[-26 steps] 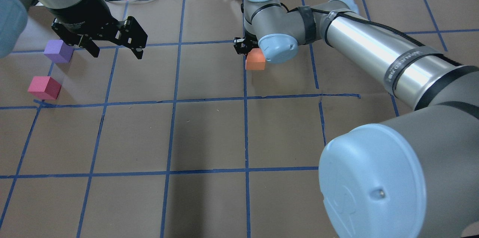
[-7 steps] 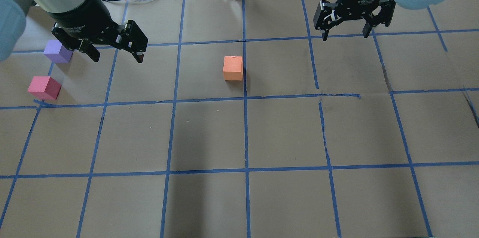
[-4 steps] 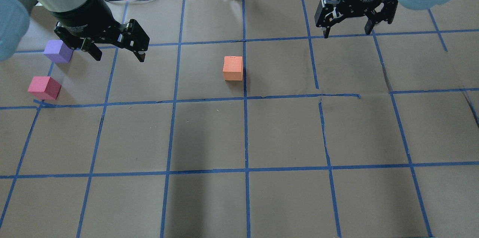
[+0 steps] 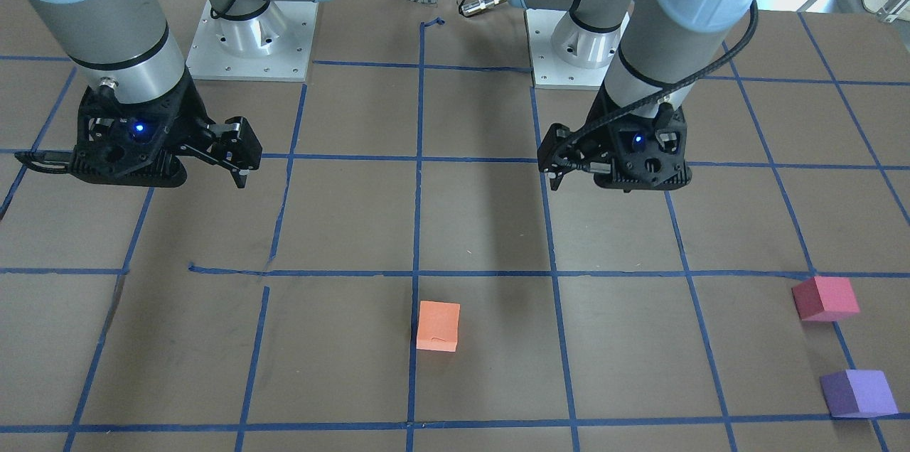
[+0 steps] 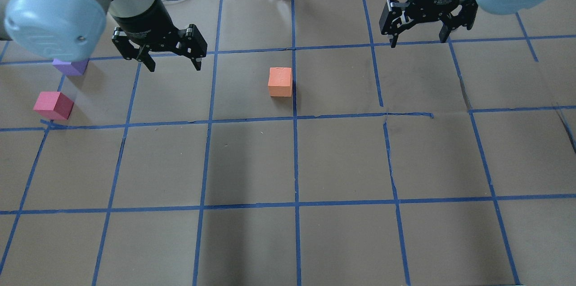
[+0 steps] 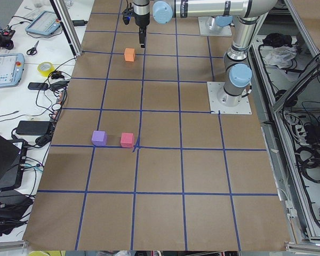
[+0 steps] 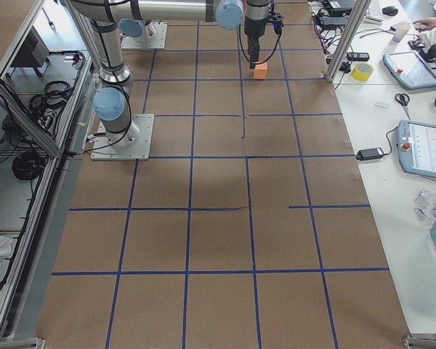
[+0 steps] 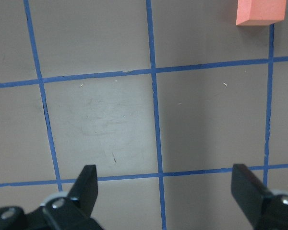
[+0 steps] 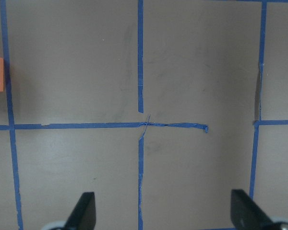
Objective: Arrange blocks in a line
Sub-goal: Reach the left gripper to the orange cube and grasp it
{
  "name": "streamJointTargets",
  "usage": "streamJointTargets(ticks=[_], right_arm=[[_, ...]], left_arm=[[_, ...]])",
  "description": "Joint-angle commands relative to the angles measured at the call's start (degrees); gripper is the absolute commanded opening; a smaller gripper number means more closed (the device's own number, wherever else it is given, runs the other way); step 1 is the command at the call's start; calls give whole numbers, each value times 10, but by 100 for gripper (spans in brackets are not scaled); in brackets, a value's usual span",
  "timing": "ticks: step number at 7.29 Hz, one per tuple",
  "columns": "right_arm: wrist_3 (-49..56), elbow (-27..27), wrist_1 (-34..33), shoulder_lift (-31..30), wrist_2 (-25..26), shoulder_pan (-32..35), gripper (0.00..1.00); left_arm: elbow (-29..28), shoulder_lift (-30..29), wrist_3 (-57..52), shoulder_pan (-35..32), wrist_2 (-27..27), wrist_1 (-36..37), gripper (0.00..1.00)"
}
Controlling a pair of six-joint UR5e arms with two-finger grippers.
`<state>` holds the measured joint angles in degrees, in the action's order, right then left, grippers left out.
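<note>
A worktop (image 5: 252,160) covered in brown paper is shown, divided into large squares by lines of blue tape (image 5: 204,120). An orange block (image 5: 280,82) is set near the middle, just beside one tape line. Well off to the robot's left of the orange block, two more are seen close together: a pinkish-red block (image 5: 53,105), slightly nearer the robot, and a purple block (image 4: 857,393), slightly farther. Two metal mounting plates (image 4: 206,65) are fixed on the robot's side of the orange block.

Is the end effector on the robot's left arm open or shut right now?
Open. The left end effector has its two fingers spread wide, with only bare table between them in its wrist view.
</note>
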<state>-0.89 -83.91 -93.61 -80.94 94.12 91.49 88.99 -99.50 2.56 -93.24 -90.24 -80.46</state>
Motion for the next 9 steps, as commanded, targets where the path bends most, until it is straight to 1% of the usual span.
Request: streamJointTargets(ticks=[1, 2, 3, 5, 7, 9], right_arm=[[25, 0, -3, 7, 10, -1, 100], [26, 0, -4, 8, 31, -1, 100], [26, 0, -4, 8, 33, -1, 100], [28, 0, -11, 8, 37, -4, 100], [28, 0, -10, 7, 37, -11, 100], [28, 2, -5, -2, 33, -11, 100]], left_arm=[[-11, -92, 32, -43, 0, 97, 100], [-17, -131, 79, -71, 0, 145, 100], [-36, -169, 98, -86, 0, 171, 100], [-91, -231, 137, -127, 0, 174, 100], [-99, -270, 149, -140, -2, 195, 100], [-99, -292, 149, -151, -21, 202, 100]])
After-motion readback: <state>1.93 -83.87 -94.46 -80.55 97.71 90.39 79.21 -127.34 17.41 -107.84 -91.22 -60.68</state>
